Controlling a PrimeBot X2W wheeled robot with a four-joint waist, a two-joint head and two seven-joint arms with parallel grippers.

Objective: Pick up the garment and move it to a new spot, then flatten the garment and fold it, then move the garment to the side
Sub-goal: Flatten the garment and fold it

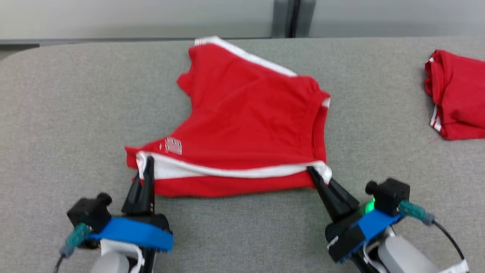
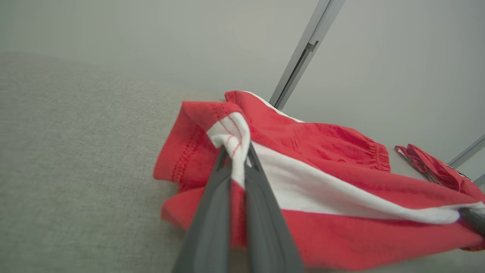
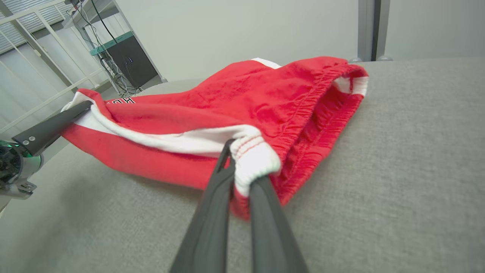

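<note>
The garment (image 1: 246, 117) is a pair of red shorts with white side stripes, spread over the middle of the grey table (image 1: 57, 113). My left gripper (image 1: 149, 160) is shut on the garment's near left corner, pinching the white stripe (image 2: 235, 146). On the near right corner, by the elastic waistband (image 3: 303, 113), my right gripper (image 1: 311, 170) is shut on the white band. The near edge is stretched between the two grippers and held a little off the table. In the right wrist view the left gripper's fingers (image 3: 57, 123) show at the far end of the white stripe (image 3: 170, 140).
A second red garment (image 1: 458, 98) lies bunched at the table's far right. A grey wall with a vertical metal post (image 1: 293, 18) runs behind the table's back edge. Shelving and cables (image 3: 113, 49) stand off to the left side.
</note>
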